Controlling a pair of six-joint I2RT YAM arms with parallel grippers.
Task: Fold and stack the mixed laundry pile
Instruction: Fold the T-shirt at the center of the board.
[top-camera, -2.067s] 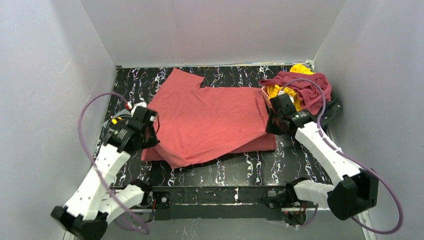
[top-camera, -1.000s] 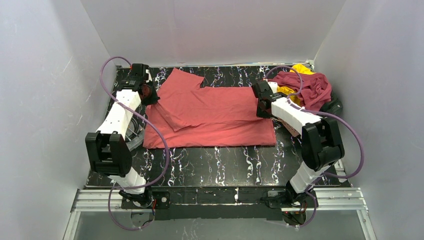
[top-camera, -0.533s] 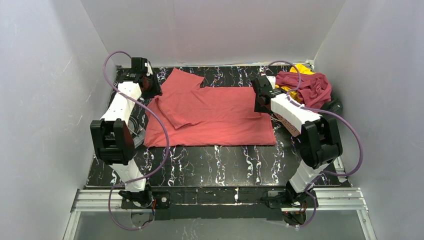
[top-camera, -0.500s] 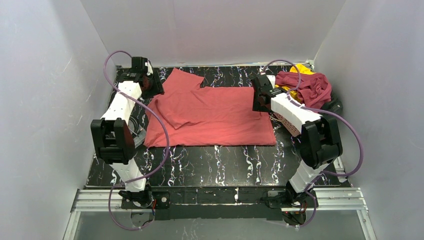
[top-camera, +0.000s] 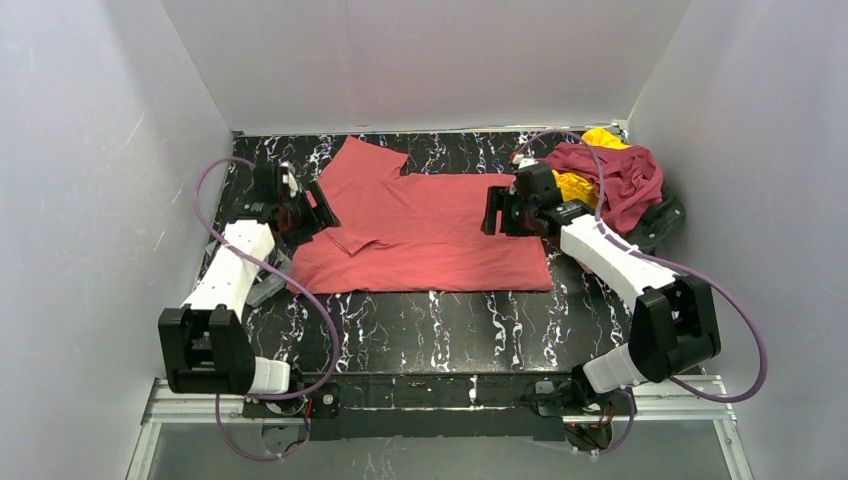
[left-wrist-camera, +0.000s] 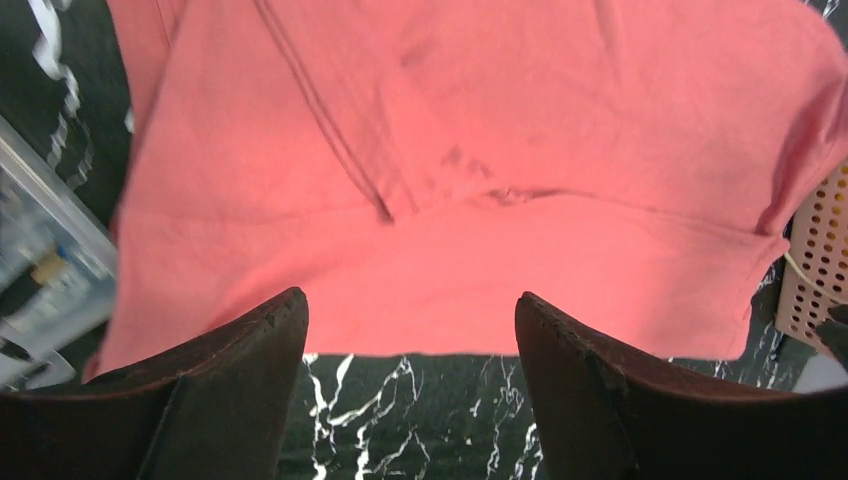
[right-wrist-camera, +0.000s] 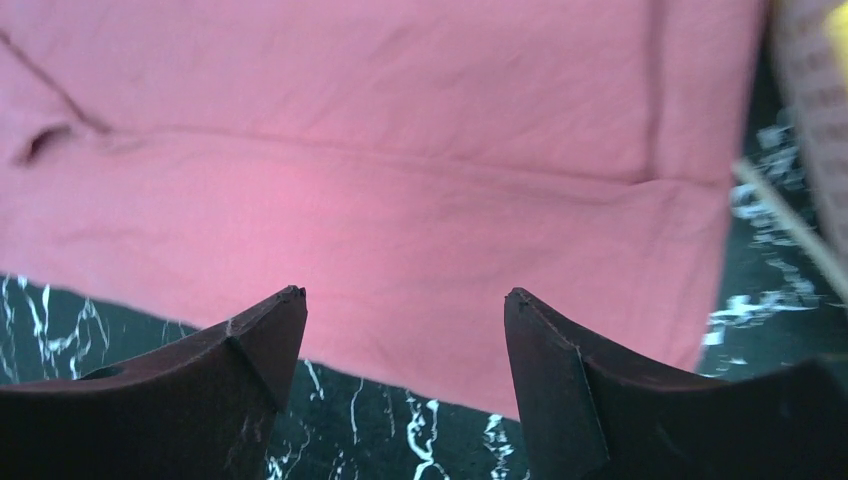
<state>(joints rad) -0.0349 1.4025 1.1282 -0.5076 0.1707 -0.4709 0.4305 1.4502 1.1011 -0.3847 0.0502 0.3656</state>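
Note:
The salmon-red garment (top-camera: 430, 230) lies folded and flat in the middle of the table, with a sleeve flap turned in at its left. It fills the left wrist view (left-wrist-camera: 480, 150) and the right wrist view (right-wrist-camera: 400, 150). My left gripper (top-camera: 315, 210) hovers over its left edge, open and empty (left-wrist-camera: 410, 310). My right gripper (top-camera: 492, 212) hovers over its right edge, also open and empty (right-wrist-camera: 405, 300). The other pieces of the laundry pile sit heaped at the back right: a dark maroon garment (top-camera: 620, 175), a yellow one (top-camera: 572, 187) and a black one (top-camera: 655, 222).
A pink lattice basket (left-wrist-camera: 815, 270) stands just right of the salmon garment, under the heap. A thin cream cord (right-wrist-camera: 790, 225) lies beside it. A clear plastic item (top-camera: 262, 275) rests at the table's left edge. White walls enclose the table on three sides.
Both grippers have opened and let go of the salmon garment. Both arms have drawn back from the far edge towards the garment's sides. The garment lies still, folded.

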